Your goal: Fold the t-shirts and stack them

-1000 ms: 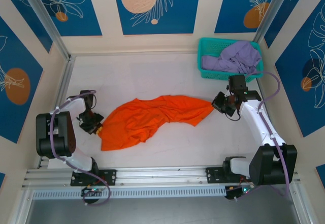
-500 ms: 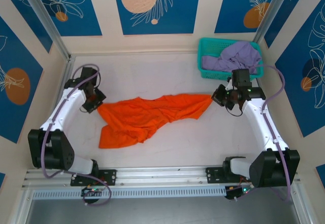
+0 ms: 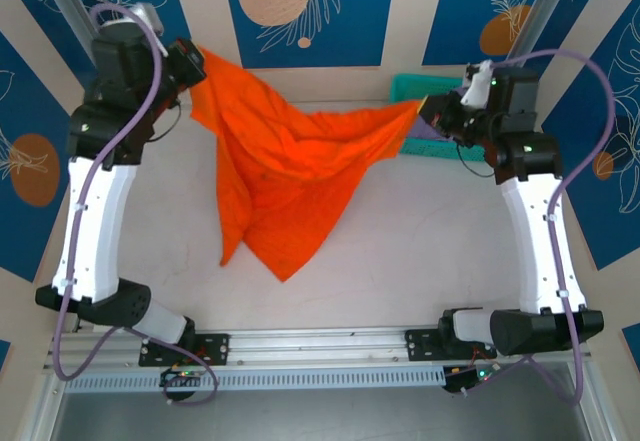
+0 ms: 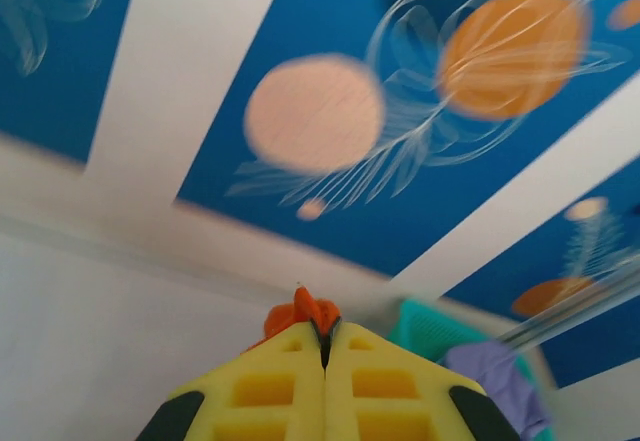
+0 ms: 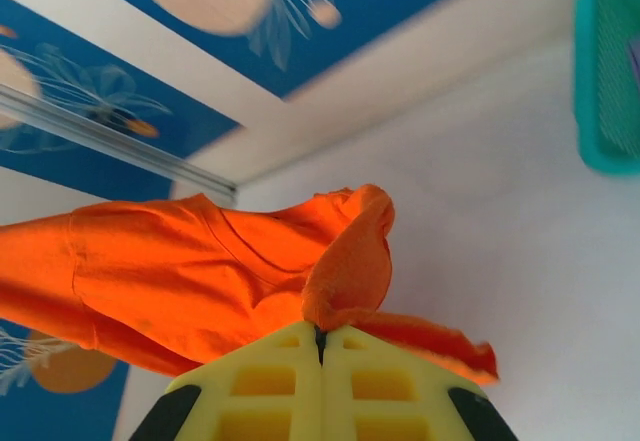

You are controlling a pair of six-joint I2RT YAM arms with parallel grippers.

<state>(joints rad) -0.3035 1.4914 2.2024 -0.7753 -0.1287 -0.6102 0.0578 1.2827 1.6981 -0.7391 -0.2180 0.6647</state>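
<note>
The orange t-shirt (image 3: 290, 171) hangs in the air, stretched between both raised arms, its lower folds drooping toward the table. My left gripper (image 3: 190, 66) is shut on one end of it at the upper left; a tuft of orange cloth (image 4: 312, 313) pokes out past the closed yellow fingers (image 4: 270, 386). My right gripper (image 3: 430, 111) is shut on the other end at the upper right, where the orange t-shirt (image 5: 200, 271) spreads away from the pinched fold. The lavender t-shirt (image 4: 495, 371) lies in the teal basket (image 3: 412, 86), mostly hidden behind the right arm in the top view.
The teal mesh basket (image 5: 605, 71) stands at the table's back right corner. Blue-and-cream patterned walls (image 3: 300, 11) close in the back and sides. A metal rail (image 3: 320, 346) runs along the near edge between the arm bases.
Both arms have risen high and lifted the orange t-shirt off the table; it lay crumpled on the surface before and now hangs spread between the two grippers.
</note>
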